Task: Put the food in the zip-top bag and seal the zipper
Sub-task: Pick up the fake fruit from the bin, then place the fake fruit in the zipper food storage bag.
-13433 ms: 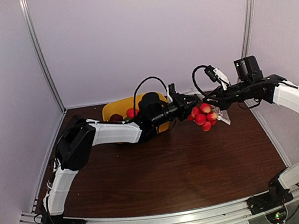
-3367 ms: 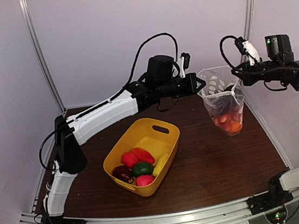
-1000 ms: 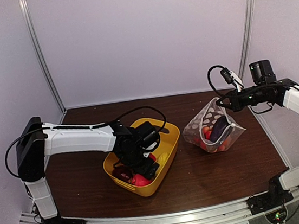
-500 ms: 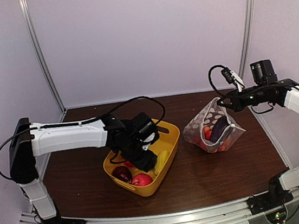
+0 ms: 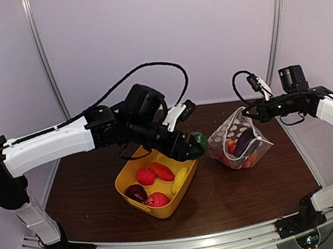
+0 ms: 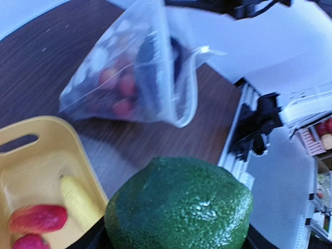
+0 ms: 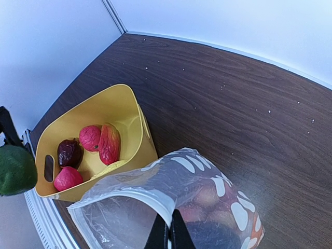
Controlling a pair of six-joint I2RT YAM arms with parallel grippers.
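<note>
On the left, the yellow tub (image 5: 145, 208) holds the red pieces (image 5: 154, 174), a dark purple one (image 5: 136, 192) and a yellow one (image 5: 178, 181), so several trips remain. Just right of the tub and above its far corner, the left gripper (image 5: 193, 145) clamps a knobbly green piece (image 6: 179, 205), jaws closed around it from above and the left. The piece looks round and hard, so I reckon it could squirt out of the grip if the arm jerks.

Further right the zip-top bag (image 5: 235, 137) slumps on the table (image 5: 102, 193), its mouth turned toward the front of the table, with some food (image 5: 233, 148) already inside. The opening looks narrow and floppy. If the green piece catches the rim it may fold the mouth shut or roll away across the table.

The right gripper (image 5: 256, 113), jaws shut tight, pinches one edge by the zipper (image 7: 124, 197). A shove from the left could tug that thin film loose.
</note>
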